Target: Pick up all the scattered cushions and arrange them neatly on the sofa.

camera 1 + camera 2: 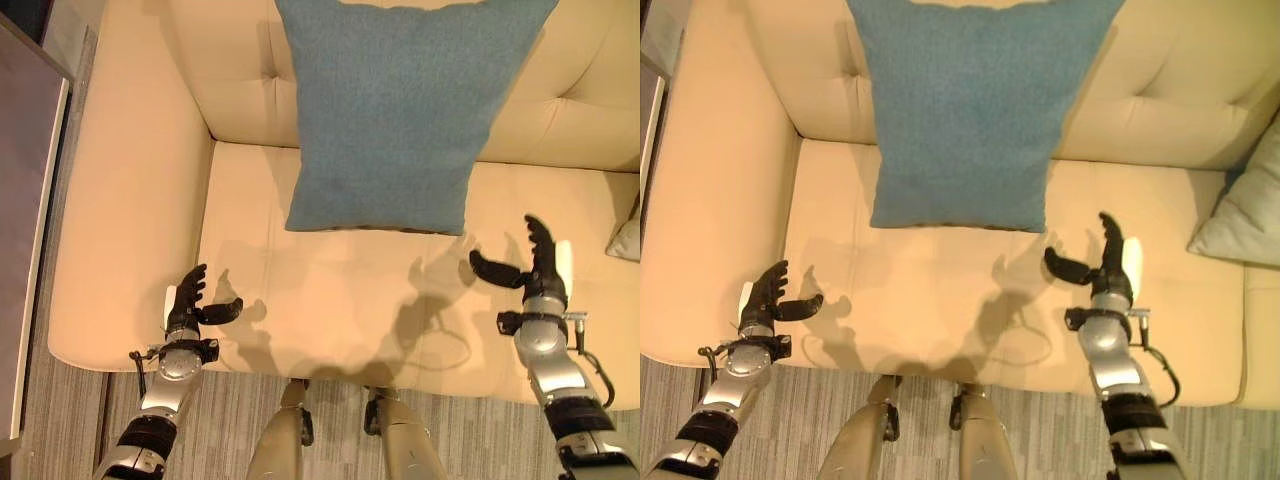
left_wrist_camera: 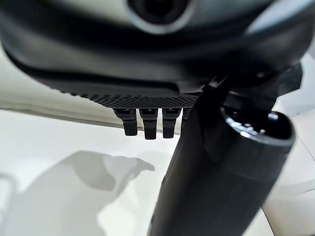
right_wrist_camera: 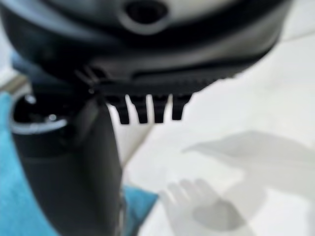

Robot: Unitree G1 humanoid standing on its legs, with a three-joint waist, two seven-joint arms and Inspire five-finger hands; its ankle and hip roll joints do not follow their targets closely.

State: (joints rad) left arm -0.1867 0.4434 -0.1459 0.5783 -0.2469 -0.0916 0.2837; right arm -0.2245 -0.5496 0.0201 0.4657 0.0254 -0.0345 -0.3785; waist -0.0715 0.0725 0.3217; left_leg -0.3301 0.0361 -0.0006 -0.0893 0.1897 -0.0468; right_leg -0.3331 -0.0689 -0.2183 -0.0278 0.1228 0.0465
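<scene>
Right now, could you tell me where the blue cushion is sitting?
The blue cushion leans upright against the beige sofa backrest, its lower edge on the seat, beyond and between the open left robot hand and right robot hand.

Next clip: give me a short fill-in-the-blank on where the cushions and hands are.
1. The blue cushion leans against the sofa's ____.
2. Both the left hand and the right hand are ____, holding nothing.
3. A grey cushion lies at the sofa's ____ end.

Missing words: backrest; open; right
</scene>
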